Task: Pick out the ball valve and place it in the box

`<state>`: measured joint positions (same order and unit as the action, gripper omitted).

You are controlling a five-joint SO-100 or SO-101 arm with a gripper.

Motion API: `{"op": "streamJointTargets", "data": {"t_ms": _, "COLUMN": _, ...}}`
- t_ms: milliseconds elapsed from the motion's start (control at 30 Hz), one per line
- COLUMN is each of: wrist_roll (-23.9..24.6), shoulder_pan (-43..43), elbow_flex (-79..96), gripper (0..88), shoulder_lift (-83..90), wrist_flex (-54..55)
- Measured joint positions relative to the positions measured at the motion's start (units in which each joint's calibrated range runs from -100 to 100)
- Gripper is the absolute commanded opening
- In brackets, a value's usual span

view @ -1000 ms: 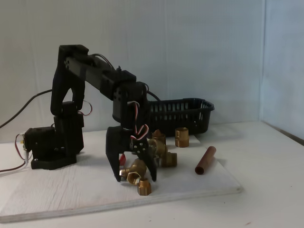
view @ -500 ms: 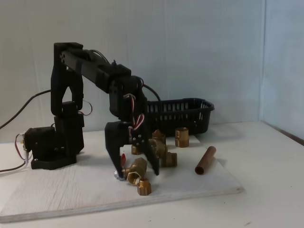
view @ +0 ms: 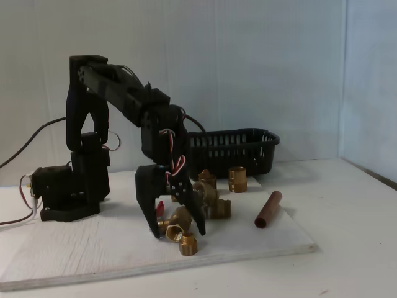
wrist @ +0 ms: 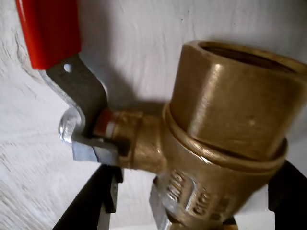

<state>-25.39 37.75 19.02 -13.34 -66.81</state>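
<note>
Ball valve (wrist: pixel 216 139): brass body with a red lever handle, lying on the white board (view: pixel 93 245) between the two fingers of the claw (view: pixel 176 233). In the wrist view the dark fingers flank the body low at left and right; whether they touch the brass cannot be told.
Claw: spread, pointing down, fingertips at board level either side of the valve (view: pixel 177 222) in the fixed view.
Small brass fitting (view: pixel 188 244): just near of the valve, close to the right fingertip.
Cluster of brass fittings (view: pixel 214 202): just right of and behind the claw.
Upright brass fitting (view: pixel 237 179): farther back, right of the cluster.
Copper-brown pipe piece (view: pixel 268 209): lying on the board, well right of the claw.
Box (view: pixel 236 149): black slotted basket, far side of the board, behind the fittings, well apart from the valve.
Arm base (view: pixel 68 192): left end of the board.
Surface (view: pixel 347 248): white, carrying the board.
</note>
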Motion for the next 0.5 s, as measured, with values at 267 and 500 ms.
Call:
{"op": "streamJointTargets", "data": {"t_ms": 267, "wrist_roll": 0.3, "shoulder_pan": 0.0, "elbow_flex": 0.0, "gripper": 30.7, "shoulder_lift": 0.0, "wrist_flex": 0.4}}
{"op": "streamJointTargets", "data": {"t_ms": 500, "wrist_roll": 0.3, "shoulder_pan": 0.0, "elbow_flex": 0.0, "gripper": 30.6, "shoulder_lift": 0.0, "wrist_flex": 0.4}}
